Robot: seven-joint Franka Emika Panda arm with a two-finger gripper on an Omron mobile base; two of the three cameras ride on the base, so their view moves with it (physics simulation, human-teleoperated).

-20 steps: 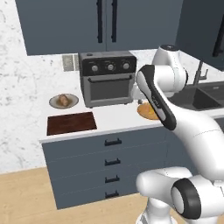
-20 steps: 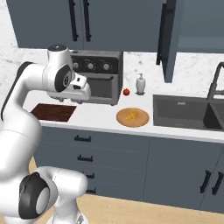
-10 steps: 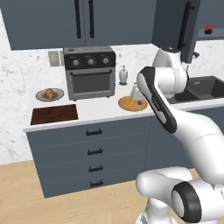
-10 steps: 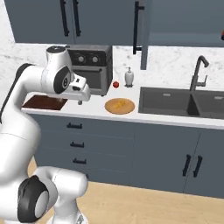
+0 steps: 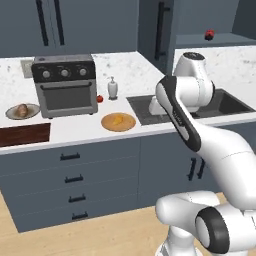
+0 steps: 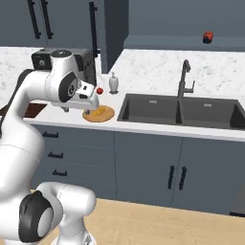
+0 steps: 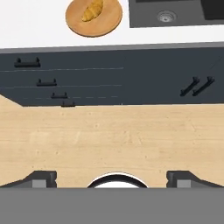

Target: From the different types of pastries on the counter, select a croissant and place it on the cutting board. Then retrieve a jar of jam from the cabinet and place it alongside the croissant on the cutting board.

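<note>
The croissant (image 5: 116,120) lies on a round wooden plate (image 5: 118,122) on the worktop (image 5: 75,131), middle left of the frame. The cutting board (image 5: 24,135) sits at the far left edge. The hand (image 7: 111,177) is wide open and holds nothing. It should come straight down over the croissant and pinch it gently.

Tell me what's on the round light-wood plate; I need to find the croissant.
One golden-orange croissant lies on the round light-wood plate, near its middle. Nothing else is on it. The plate's surface directly beneath the pastry is covered.
</note>
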